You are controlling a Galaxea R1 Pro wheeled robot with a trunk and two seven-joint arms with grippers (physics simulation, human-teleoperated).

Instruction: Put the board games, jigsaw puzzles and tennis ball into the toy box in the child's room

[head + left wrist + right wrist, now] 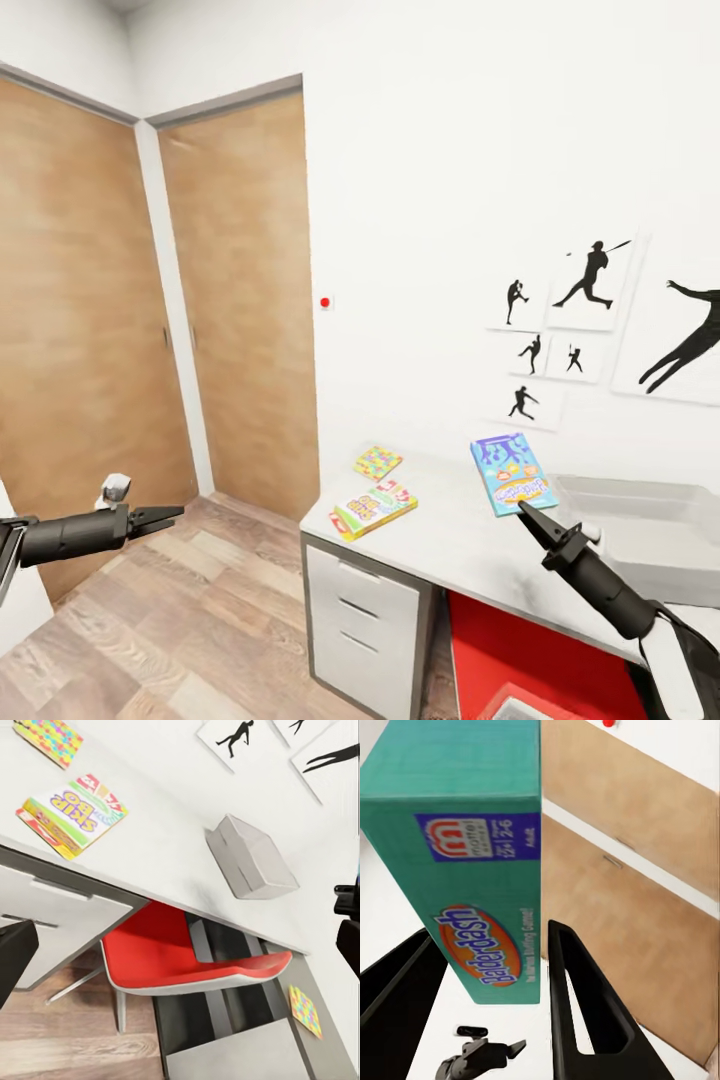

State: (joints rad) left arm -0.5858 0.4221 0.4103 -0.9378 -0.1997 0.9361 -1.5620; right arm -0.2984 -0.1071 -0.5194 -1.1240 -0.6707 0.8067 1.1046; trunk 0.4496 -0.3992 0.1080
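Observation:
My right gripper is shut on a blue board game, holding it tilted above the table just left of the pale grey toy box. In the right wrist view the teal Balderdash box sits between my fingers. A second board game with red and green edges lies near the table's left end, and a jigsaw puzzle lies behind it. My left gripper hangs open over the floor, left of the table. The left wrist view takes in the game, the puzzle and the toy box.
A red chair is tucked under the table beside a drawer unit. Another jigsaw puzzle lies on a grey surface past the chair. Wooden doors fill the left wall. Plank floor lies open in front.

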